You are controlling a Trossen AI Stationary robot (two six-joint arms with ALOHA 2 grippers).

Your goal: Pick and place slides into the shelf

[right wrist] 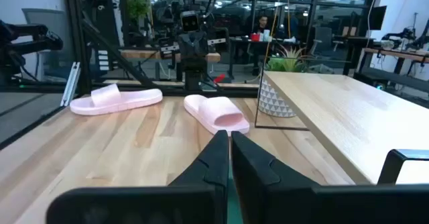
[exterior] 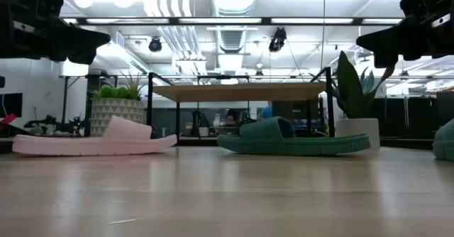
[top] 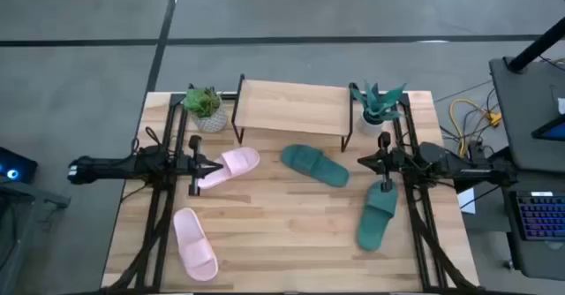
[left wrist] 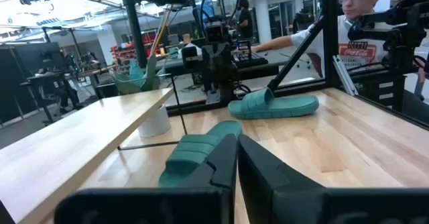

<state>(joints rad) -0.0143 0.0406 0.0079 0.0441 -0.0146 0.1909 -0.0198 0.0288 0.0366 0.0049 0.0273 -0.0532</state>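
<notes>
From above, the shelf (top: 291, 106) stands at the far middle of the wooden table (top: 282, 242), its light plank top bare, with a small leafy potted plant (top: 205, 108) just off its left end and a spiky potted plant (top: 380, 108) in a white pot just off its right end. All four slides lie on the tabletop in front of the shelf. One pale pink slide (top: 228, 167) lies angled just right of the left gripper (top: 196, 167), and the second pink slide (top: 194, 245) lies nearer the front left edge, well apart from the first. One teal-green slide (top: 314, 164) lies near the middle, just in front of the shelf's right half, and the other teal-green slide (top: 378, 217) lies toward the front right, with one end close below the right gripper (top: 385, 162). The left gripper hovers at the table's left side with its fingers pressed together and nothing between them; in the left wrist view its fingers (left wrist: 221, 167) meet at the tip, pointing across at the teal slides. The right gripper hovers at the right side, likewise shut and empty; in the right wrist view its fingers (right wrist: 224, 153) meet and point toward the two pink slides. From table height, the nearer pink slide and the middle teal slide lie flat on their soles in front of the shelf legs. In the left wrist view a person (left wrist: 352, 23) in a white shirt sits beyond the table.
</notes>
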